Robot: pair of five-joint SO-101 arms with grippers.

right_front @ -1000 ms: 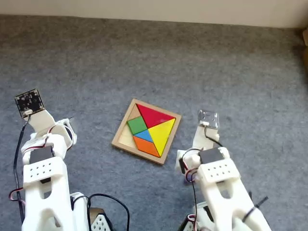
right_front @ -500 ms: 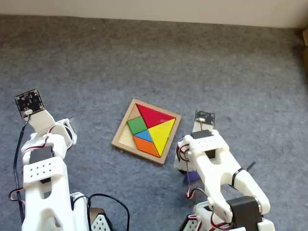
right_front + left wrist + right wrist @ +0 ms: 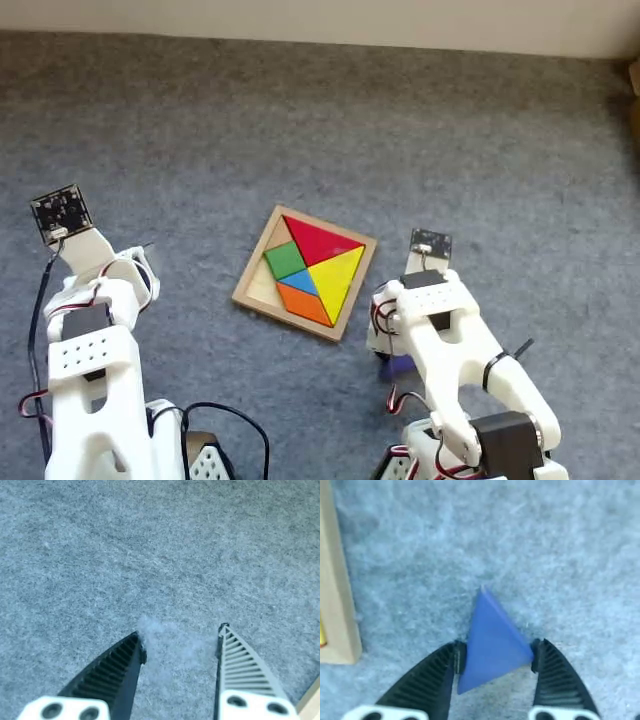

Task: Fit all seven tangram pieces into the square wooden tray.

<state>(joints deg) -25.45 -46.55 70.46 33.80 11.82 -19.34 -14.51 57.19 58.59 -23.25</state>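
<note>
While the blue triangle (image 3: pixel 492 640) lies flat on the carpet (image 3: pixel 560 540) just beside the square wooden tray (image 3: pixel 335 580), off the edge nearest the right arm, the right gripper (image 3: pixel 496 652) pinches it, one jaw against each side. On the tray's far side, the left gripper (image 3: pixel 181 640) hangs over carpet, jaws spread wide.

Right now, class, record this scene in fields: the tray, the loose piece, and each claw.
Wooden tray: holds red triangle, yellow triangle, green square, light-blue piece, orange piece; bare strip along one edge
Loose piece: blue triangle on the carpet beside a tray corner
Right claw: closed on the blue triangle's sides
Left claw: open over bare carpet
</note>
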